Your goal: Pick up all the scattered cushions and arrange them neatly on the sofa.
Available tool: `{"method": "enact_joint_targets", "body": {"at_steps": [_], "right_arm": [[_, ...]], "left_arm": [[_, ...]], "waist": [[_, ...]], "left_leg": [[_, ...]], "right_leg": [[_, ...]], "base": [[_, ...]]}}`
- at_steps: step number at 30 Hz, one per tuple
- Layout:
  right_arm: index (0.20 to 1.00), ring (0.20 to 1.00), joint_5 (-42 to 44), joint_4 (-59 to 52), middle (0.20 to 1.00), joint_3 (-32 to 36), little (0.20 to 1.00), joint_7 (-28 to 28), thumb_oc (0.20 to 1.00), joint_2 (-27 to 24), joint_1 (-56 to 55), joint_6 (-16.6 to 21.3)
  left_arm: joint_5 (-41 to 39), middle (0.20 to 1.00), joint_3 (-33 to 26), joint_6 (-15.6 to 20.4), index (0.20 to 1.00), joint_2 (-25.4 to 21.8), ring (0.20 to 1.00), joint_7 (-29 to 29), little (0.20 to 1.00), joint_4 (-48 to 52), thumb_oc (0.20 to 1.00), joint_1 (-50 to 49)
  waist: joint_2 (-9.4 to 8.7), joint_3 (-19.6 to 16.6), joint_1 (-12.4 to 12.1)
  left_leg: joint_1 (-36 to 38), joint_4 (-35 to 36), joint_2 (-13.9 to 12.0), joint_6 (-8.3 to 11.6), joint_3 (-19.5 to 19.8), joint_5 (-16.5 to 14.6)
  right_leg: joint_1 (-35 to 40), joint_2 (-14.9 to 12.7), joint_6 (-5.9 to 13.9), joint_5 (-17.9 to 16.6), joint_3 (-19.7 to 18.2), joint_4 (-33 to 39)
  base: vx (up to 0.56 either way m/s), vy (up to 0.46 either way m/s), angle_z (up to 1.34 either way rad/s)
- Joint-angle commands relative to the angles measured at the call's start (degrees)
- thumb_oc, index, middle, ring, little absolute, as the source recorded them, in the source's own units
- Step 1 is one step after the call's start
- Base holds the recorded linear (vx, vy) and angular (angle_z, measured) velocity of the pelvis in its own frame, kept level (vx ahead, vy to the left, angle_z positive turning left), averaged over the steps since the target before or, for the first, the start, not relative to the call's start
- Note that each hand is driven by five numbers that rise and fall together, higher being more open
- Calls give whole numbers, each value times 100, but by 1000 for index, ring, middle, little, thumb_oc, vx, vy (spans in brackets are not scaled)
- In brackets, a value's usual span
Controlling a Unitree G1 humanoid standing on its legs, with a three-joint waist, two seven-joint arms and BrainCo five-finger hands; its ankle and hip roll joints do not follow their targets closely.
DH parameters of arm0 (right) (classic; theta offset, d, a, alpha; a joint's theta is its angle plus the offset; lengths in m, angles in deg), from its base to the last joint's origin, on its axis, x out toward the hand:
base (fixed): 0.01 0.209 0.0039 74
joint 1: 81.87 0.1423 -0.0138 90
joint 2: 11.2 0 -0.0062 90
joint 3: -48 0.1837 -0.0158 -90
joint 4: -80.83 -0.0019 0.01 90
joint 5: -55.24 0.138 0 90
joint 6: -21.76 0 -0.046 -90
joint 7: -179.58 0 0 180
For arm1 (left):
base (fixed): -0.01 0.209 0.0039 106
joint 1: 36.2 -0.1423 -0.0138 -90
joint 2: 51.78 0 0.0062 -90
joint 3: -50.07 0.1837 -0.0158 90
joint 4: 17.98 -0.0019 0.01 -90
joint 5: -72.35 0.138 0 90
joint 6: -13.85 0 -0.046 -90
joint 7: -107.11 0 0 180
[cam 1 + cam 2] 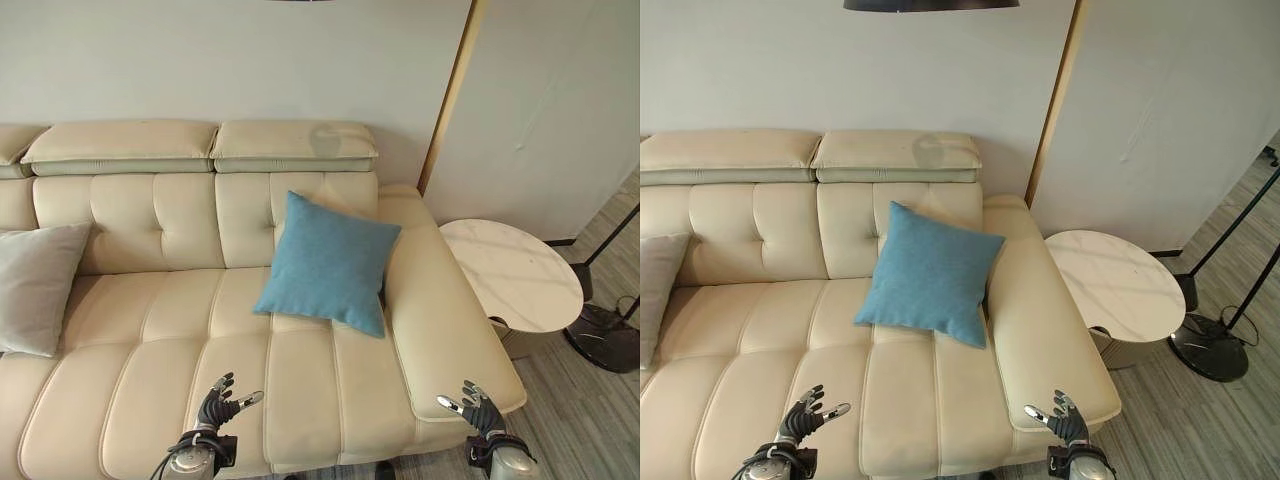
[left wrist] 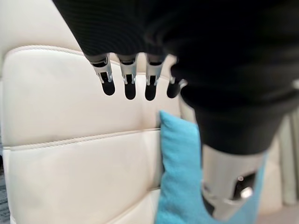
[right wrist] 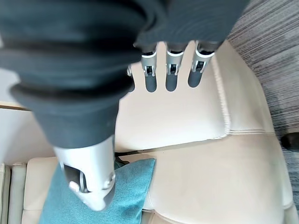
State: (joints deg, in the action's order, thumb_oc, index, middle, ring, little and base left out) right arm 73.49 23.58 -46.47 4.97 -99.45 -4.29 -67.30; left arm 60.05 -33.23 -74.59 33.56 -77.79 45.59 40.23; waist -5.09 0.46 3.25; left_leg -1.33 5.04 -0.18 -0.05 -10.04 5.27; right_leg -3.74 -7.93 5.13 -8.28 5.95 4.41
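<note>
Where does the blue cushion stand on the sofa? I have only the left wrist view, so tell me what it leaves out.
Observer: The blue cushion leans upright against the backrest of the sofa, beside its right armrest.
Operator: Report any other cushion.
Observer: A grey cushion leans at the sofa's left end, well apart from the blue one.
Operator: Now give me the right hand.
Observer: The right hand hovers open over the front end of the right armrest, holding nothing.
</note>
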Motion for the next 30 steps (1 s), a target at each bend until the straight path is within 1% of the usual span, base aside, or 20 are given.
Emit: {"method": "enact_joint_targets", "body": {"at_steps": [1, 2, 4, 5, 6, 8, 10, 11, 12, 13, 14, 15, 16, 17, 20, 21, 23, 26, 28, 30], "right_arm": [[1000, 1000, 241, 148, 1000, 58, 1000, 17, 1000, -166, 1150, 193], [1000, 1000, 256, 154, 1000, 69, 1000, 59, 1000, -170, 1187, 201], [1000, 1000, 356, 137, 1000, 60, 1000, 102, 1000, -161, 1214, 243], [1000, 1000, 356, 138, 1000, 61, 1000, 102, 1000, -160, 1216, 242], [1000, 1000, 417, 111, 1000, 57, 1000, 87, 1000, -166, 1198, 258], [1000, 1000, 407, 76, 1000, 45, 1000, 87, 1000, -190, 1183, 258], [1000, 1000, 391, 48, 1000, 45, 1000, 81, 1000, -199, 1166, 251], [1000, 1000, 372, 7, 1000, 62, 1000, 73, 1000, -213, 1122, 271], [1000, 1000, 305, -75, 1000, 55, 1000, 95, 1000, -233, 1119, 257], [1000, 1000, 286, -87, 1000, 23, 1000, 111, 1000, -242, 1128, 270], [1000, 1000, 241, -128, 1000, -16, 1000, 145, 1000, -262, 1125, 280], [1000, 1000, 240, -129, 1000, -17, 1000, 146, 1000, -261, 1125, 279], [1000, 1000, 212, -163, 1000, -46, 1000, 161, 1000, -265, 1137, 283], [1000, 1000, 191, -329, 1000, -112, 1000, 163, 1000, -306, 1151, 315], [1000, 1000, 165, -430, 1000, -153, 1000, 181, 1000, -353, 1178, 326], [1000, 1000, 155, -494, 1000, -207, 1000, 242, 1000, -401, 1278, 358], [1000, 1000, 136, -568, 1000, -229, 1000, 221, 1000, -404, 1296, 333], [1000, 1000, 117, -659, 1000, -261, 1000, 188, 1000, -422, 1266, 313], [1000, 1000, 116, -675, 1000, -298, 1000, 133, 1000, -434, 1236, 302], [1000, 1000, 95, -697, 1000, -261, 1000, 104, 1000, -455, 1182, 287]], "left_arm": [[130, 1000, -203, 68, 1000, -231, 1000, 50, 1000, -540, 1000, 827], [158, 1000, -194, 53, 1000, -272, 1000, 45, 1000, -522, 1000, 858], [154, 1000, -161, 36, 1000, -289, 1000, 42, 1000, -609, 1000, 936], [154, 1000, -161, 37, 1000, -290, 1000, 42, 1000, -610, 1000, 939], [154, 1000, -165, 32, 1000, -287, 1000, 62, 1000, -604, 1000, 941], [143, 1000, -200, 18, 1000, -289, 1000, 47, 1000, -531, 1000, 876], [117, 1000, -223, 21, 1000, -281, 1000, 48, 1000, -469, 1000, 831], [81, 1000, -256, 54, 1000, -275, 1000, 32, 1000, -407, 1000, 801], [-37, 1000, -366, 78, 1000, -254, 1000, -10, 1000, -214, 1000, 749], [-43, 1000, -390, 94, 1000, -238, 1000, -48, 1000, -183, 1000, 758], [-35, 1000, -410, 135, 1000, -253, 1000, -111, 1000, -100, 1000, 790], [-34, 1000, -411, 132, 1000, -252, 1000, -112, 1000, -96, 1000, 787], [-63, 1000, -425, 138, 1000, -239, 1000, -138, 1000, -63, 1000, 810], [-88, 1000, -446, 160, 1000, -208, 1000, -223, 1000, 2, 1000, 885], [-129, 1000, -455, 181, 1000, -155, 1000, -281, 1000, 47, 1000, 957], [-228, 1000, -451, 249, 1000, -98, 1000, -386, 1000, 89, 1000, 1092], [-244, 1000, -450, 241, 1000, -50, 1000, -405, 1000, 122, 1000, 1090], [-279, 1000, -445, 226, 1000, -10, 1000, -374, 1000, 162, 1000, 1041], [-276, 1000, -412, 220, 1000, 15, 1000, -337, 1000, 126, 1000, 1013], [-259, 1000, -370, 212, 1000, 37, 1000, -288, 1000, 148, 1000, 971]], "waist": [[82, 685, 58], [105, 738, 74], [162, 790, 43], [161, 779, 39], [210, 771, -36], [227, 729, -112], [228, 682, -151], [183, 651, -187], [132, 617, -305], [134, 599, -343], [153, 601, -358], [156, 600, -356], [173, 621, -345], [248, 739, -325], [336, 844, -307], [359, 1022, -331], [300, 1032, -275], [188, 961, -179], [162, 877, -115], [228, 736, -12]], "left_leg": [[-62, -4, -124, 36, 159, -545], [-149, -4, -179, 35, 136, -475], [-281, -12, -247, 29, 41, -396], [-298, -5, -248, 29, 36, -381], [-401, -4, -295, 21, -63, -331], [-453, -36, -307, 10, -160, -317], [-492, -43, -311, 9, -207, -291], [-543, -85, -280, 12, -256, -264], [-736, -186, -306, 37, -368, -158], [-804, -209, -355, 75, -399, -69], [-870, -238, -422, 135, -418, 48], [-873, -239, -429, 140, -415, 52], [-906, -277, -462, 171, -399, 117], [-997, -324, -539, 269, -310, 303], [-1091, -307, -603, 360, -211, 482], [-1202, -432, -566, 483, 124, 460], [-1170, -727, -528, 430, 292, 189], [-934, -1295, -651, 354, 160, -340], [-509, -1384, -772, 341, 99, -648], [-98, -1166, -885, 398, -23, -703]], "right_leg": [[-233, 1, 536, 328, -52, -510], [-300, 31, 540, 354, -109, -597], [-275, 99, 458, 637, -212, -895], [-296, 100, 456, 625, -217, -892], [-156, 128, 380, 907, -231, -1149], [62, 138, 337, 1171, -216, -1355], [138, 162, 330, 1219, -230, -1374], [356, 172, 351, 1283, -252, -1310], [607, 211, 299, 1421, -257, -988], [645, 260, 242, 1508, -272, -833], [664, 360, 143, 1567, -311, -680], [666, 367, 137, 1560, -310, -672], [690, 443, 72, 1582, -353, -571], [711, 604, -43, 1624, -323, -424], [670, 684, -108, 1624, -225, -437], [530, 672, -164, 1624, -154, -565], [392, 566, -150, 1525, -5, -621], [272, 379, -158, 1416, 169, -625], [237, 319, -177, 1401, 293, -601], [240, 338, -159, 1420, 438, -551]], "base": [[-278, -47, -16], [-289, -21, -29], [-214, 16, -32], [-207, 16, -33], [-186, 2, -33], [-188, -37, -29], [-97, -57, -37], [-205, -136, -37], [-260, -201, -30], [-260, -237, -28], [-109, -147, -33], [-104, -150, -45], [-194, -228, -45], [-250, -273, -32], [-210, -138, 17], [-371, -135, 39], [-296, -81, 34], [-159, -22, 38], [-73, 12, 35], [-20, 70, 55]]}}
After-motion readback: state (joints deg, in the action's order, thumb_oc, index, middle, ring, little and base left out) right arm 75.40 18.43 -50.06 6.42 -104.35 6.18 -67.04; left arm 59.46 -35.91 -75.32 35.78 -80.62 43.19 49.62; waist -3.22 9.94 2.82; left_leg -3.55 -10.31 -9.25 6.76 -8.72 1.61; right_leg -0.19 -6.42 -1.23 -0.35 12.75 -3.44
